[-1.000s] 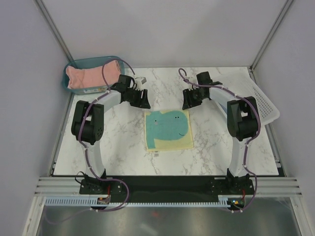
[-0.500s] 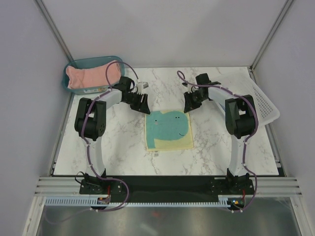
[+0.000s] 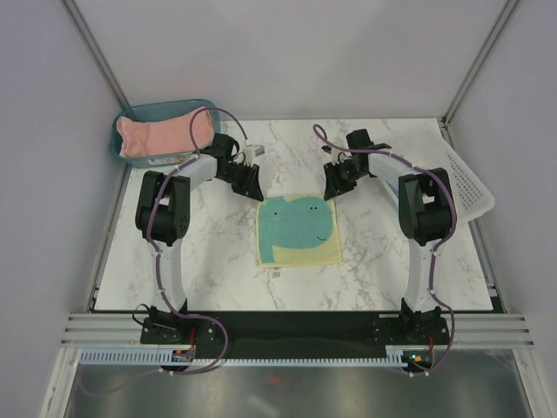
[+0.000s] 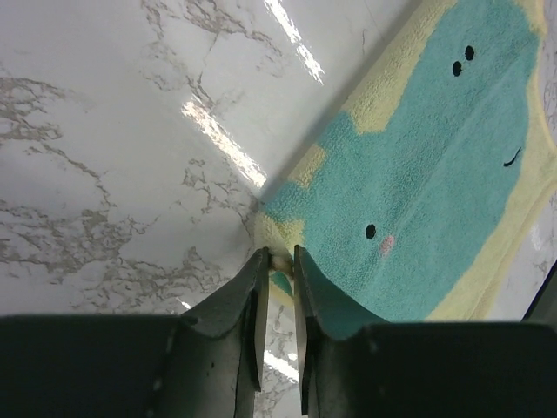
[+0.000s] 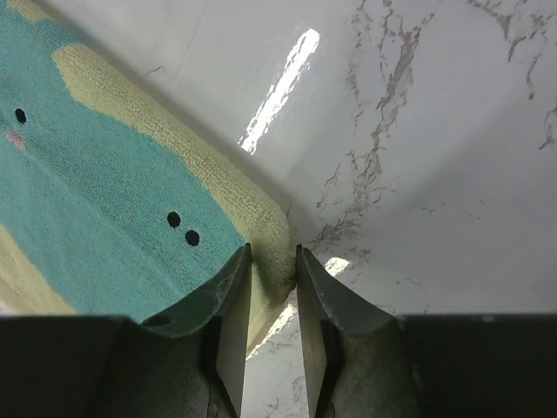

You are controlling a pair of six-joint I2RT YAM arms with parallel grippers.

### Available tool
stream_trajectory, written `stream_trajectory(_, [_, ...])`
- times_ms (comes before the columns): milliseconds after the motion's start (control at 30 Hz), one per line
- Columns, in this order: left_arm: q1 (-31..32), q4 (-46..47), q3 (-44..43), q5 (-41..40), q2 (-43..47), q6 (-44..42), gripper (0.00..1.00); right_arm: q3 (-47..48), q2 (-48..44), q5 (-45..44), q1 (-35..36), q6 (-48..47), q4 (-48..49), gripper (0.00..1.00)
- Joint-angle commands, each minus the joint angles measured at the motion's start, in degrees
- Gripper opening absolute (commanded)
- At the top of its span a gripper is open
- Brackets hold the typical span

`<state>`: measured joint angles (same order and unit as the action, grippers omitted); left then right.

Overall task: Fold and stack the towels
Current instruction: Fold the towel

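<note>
A pale yellow towel with a teal whale print [image 3: 298, 231] lies flat in the middle of the marble table. My left gripper [image 3: 256, 190] is down at its far left corner. In the left wrist view the jaws [image 4: 278, 259] are shut on that corner of the towel [image 4: 435, 165], with a bit of yellow cloth pinched between them. My right gripper [image 3: 332, 189] is at the far right corner. There its jaws [image 5: 273, 261] are still part open at the bunched yellow edge of the towel [image 5: 96, 218]. A salmon-pink towel [image 3: 161, 132] lies in the bin at the back left.
The teal plastic bin [image 3: 122, 146] stands at the table's far left corner, just behind my left arm. A white perforated basket [image 3: 470, 187] leans over the right edge. Grey walls close in the back and both sides.
Both grippers stayed at the whale towel's far corners. The left jaws closed on the cloth, the right ones only partway. The towel itself has not shifted.
</note>
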<state>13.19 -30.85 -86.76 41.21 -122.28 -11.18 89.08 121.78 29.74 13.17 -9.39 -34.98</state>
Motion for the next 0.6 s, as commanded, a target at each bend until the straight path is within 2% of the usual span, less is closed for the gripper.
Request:
stream_trajectory(0, [-0.3,-2.0,-3.5,2.4,-0.6,-3.1,0.23,1.6,-1.9,1.4,-0.5,-1.9,-0.4,0.34])
stream_trajectory(33, [-0.4,-2.8,-3.9,2.0,-0.9,-3.2,0.21,1.7,-1.9,1.3,-0.5,-1.8,-0.4,0.35])
stream_trajectory(67, [-0.3,-3.0,-4.6,2.1,-1.1,-3.3,0.14,1.7,-1.9,1.2,-0.5,-1.7,-0.4,0.36])
stream_trajectory(100, [-0.3,-3.2,-4.7,2.1,-1.4,-3.5,0.1,1.8,-1.9,1.2,-0.5,-1.7,-0.4,0.39])
stream_trajectory(167, [-0.3,-3.8,-5.8,2.1,-2.0,-3.5,0.02,1.8,-2.0,0.7,-0.6,-1.6,-0.3,0.38])
stream_trajectory(267, [-0.3,-3.8,-7.4,0.7,-3.0,-3.1,0.02,2.3,-1.9,-0.2,-0.9,-1.2,-0.1,0.12])
stream_trajectory(300, [-0.3,-3.8,-7.8,0.5,-3.1,-3.0,0.02,2.5,-1.8,-0.8,-1.0,-0.9,-0.1,0.0])
stream_trajectory(567, [-0.2,-3.4,-9.4,-1.3,-0.2,-1.0,0.02,2.4,-5.2,-2.2,-1.1,0.5,0.5,0.0])
